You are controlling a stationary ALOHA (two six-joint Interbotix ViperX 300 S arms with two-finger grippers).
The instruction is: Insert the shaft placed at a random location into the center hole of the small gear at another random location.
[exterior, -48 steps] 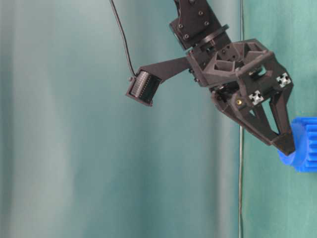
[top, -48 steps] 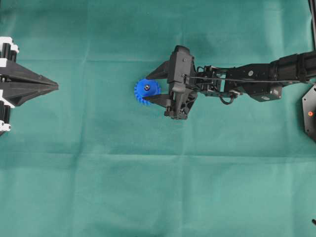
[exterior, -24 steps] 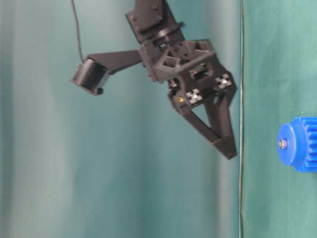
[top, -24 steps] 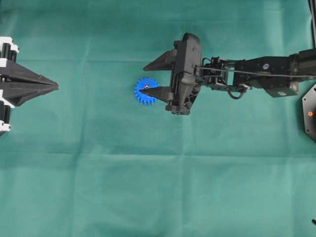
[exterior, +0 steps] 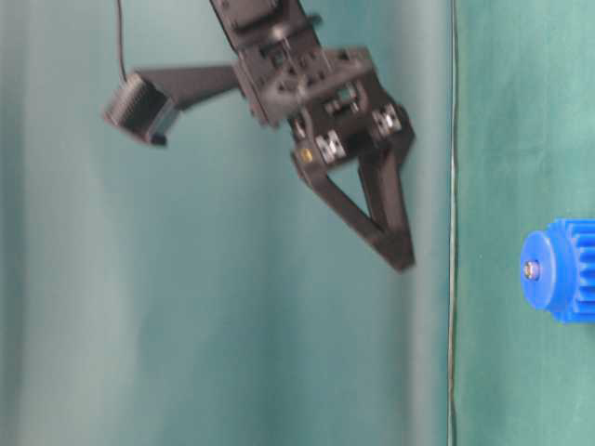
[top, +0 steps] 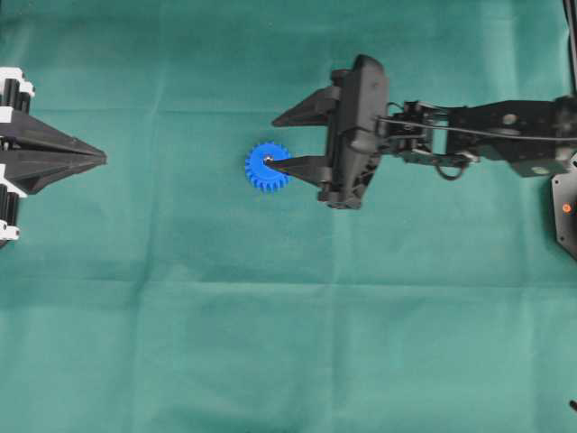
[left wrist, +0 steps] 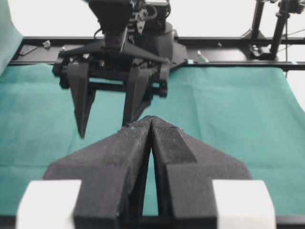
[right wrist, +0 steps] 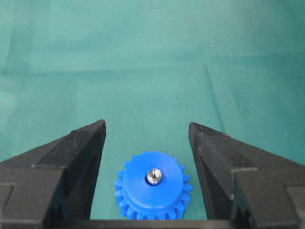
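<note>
Small gear (top: 268,168) lies flat on the green-clothed counter (top: 270,343), left of centre in the overhead view. Shaft (right wrist: 153,176) stands in the center hole — only its shiny end shows, also visible at table level. Right pincer (top: 279,142) spread wide, empty, hanging clear above the gear — table-level view shows a gap between its fingertips (exterior: 398,253) and the gear. Left pincer (top: 101,159) pressed together, well apart at the left edge, holding nothing.
</note>
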